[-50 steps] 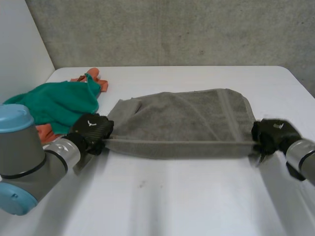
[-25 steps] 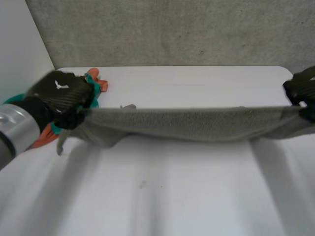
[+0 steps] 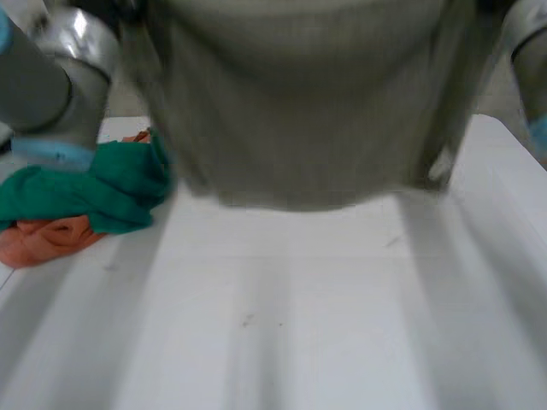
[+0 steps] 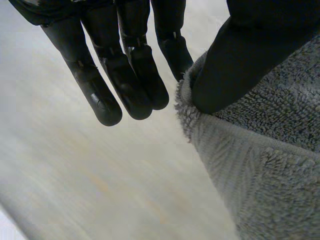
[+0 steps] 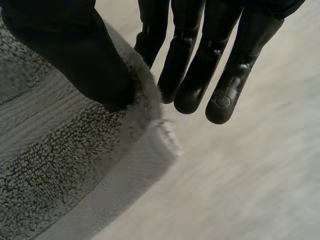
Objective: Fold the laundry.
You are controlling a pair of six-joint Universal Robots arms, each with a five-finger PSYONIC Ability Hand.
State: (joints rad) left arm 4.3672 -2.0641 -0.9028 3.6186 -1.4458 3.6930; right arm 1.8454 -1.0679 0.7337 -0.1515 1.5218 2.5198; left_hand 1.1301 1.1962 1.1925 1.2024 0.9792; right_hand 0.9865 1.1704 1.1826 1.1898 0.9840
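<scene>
A grey towel (image 3: pixel 299 111) hangs spread out above the white table (image 3: pixel 299 325), its lower edge clear of the surface. In the left wrist view my left hand (image 4: pixel 130 70) pinches one top corner of the towel (image 4: pixel 260 165) between thumb and straight fingers. My right hand (image 5: pixel 195 70) does the same at the other top corner of the towel (image 5: pixel 60 165). The left arm (image 3: pixel 60 77) and right arm (image 3: pixel 526 60) rise at either side of the cloth.
A green cloth (image 3: pixel 94 184) lies crumpled over an orange one (image 3: pixel 43 239) at the table's left side, just beside the hanging towel's left edge. A grey wall stands behind the table.
Both hands have lifted the towel from lying flat on the table to hanging high in front of the camera, held stretched between them by its two corners.
</scene>
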